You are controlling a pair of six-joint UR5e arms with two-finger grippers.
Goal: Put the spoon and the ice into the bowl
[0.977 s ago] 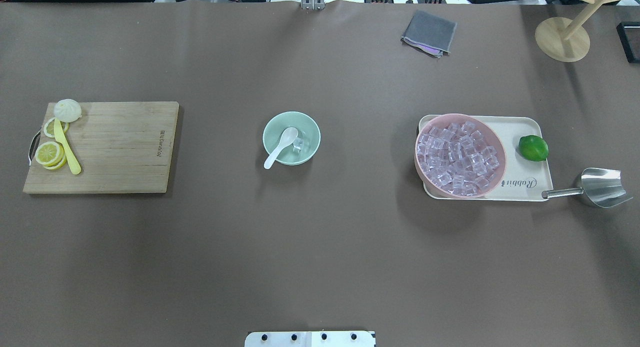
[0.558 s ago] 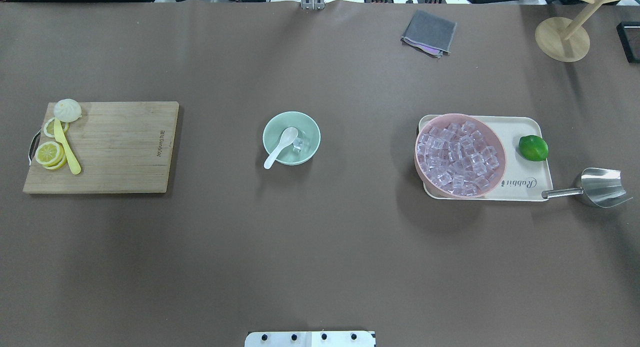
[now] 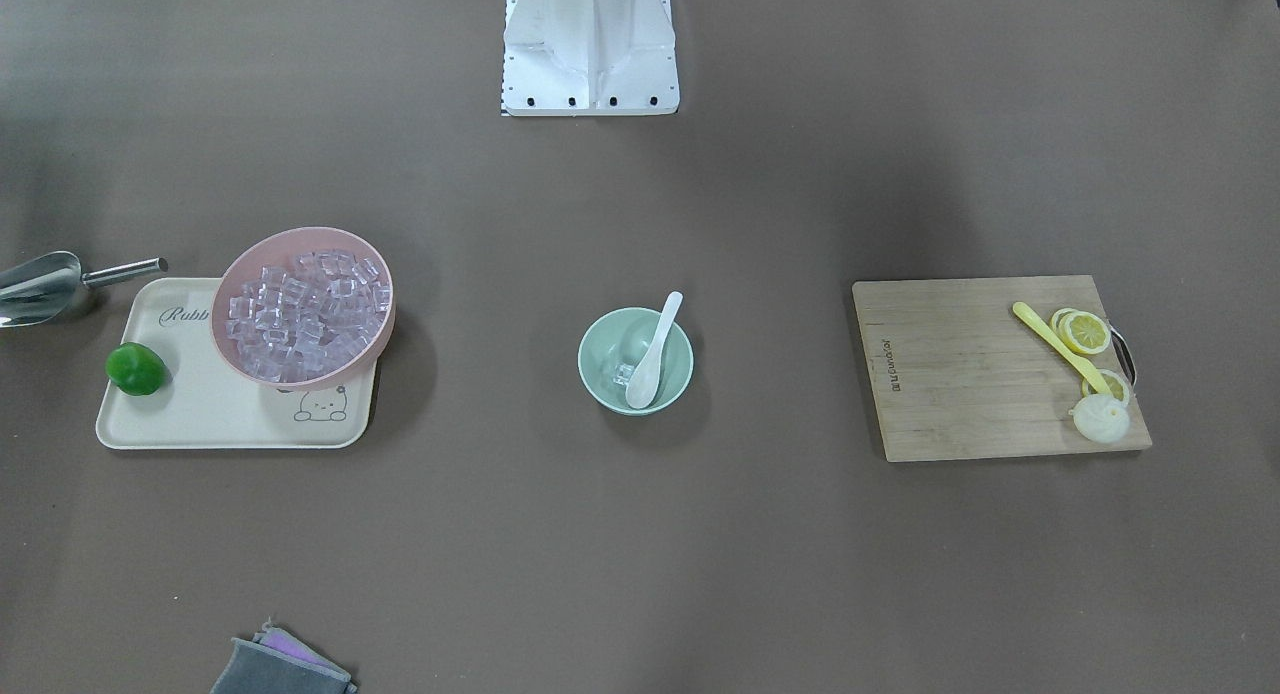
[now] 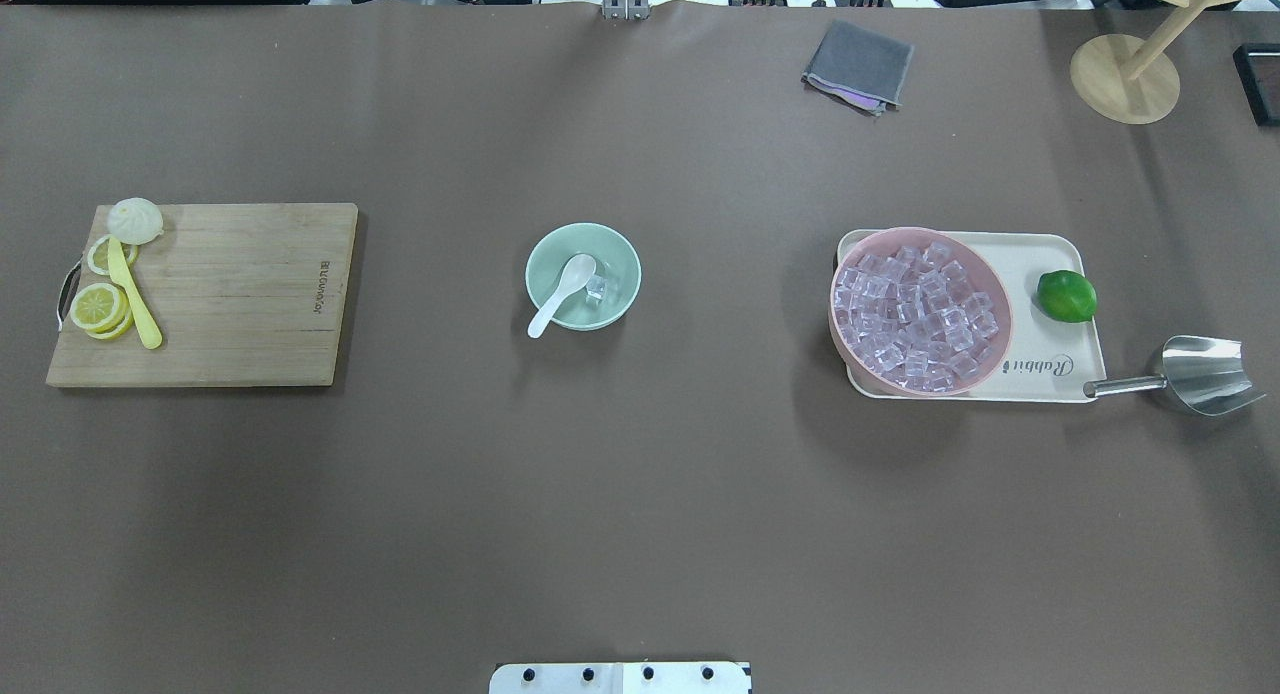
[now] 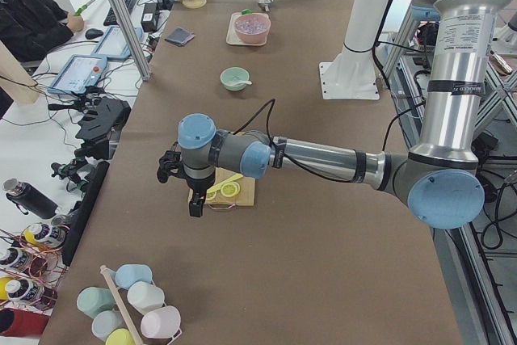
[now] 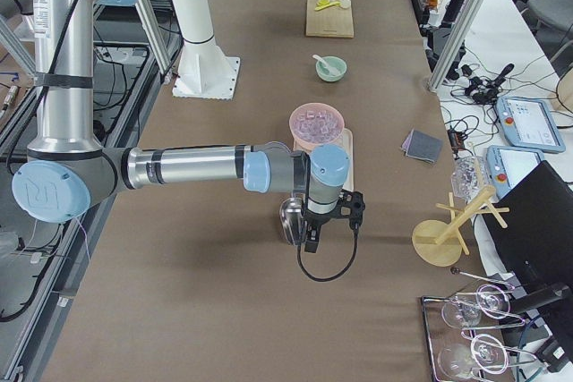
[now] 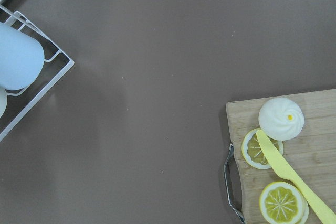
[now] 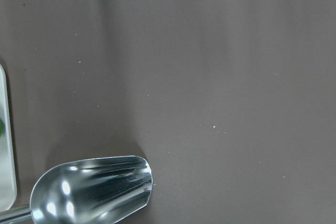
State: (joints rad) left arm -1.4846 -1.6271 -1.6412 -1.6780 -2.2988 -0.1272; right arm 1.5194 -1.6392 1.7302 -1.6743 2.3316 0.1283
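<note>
One spoon point(image 4: 574, 276) lies in the mint bowl point(image 4: 622, 262) at mid-counter point(image 4: 640, 494), its long axis diagonal: scoop inside, handle out over the rim, pointing toward the robot and its left. Clear ice point(image 4: 596, 290) sits in the bowl just right of the scoop. Whether the left tool point(image 5: 194, 208) and the right tool point(image 6: 311, 243) are open or closed, I cannot tell

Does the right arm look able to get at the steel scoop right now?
Probably yes: the right gripper hangs above the scoop, which lies open side up, and nothing shows between them.
</note>
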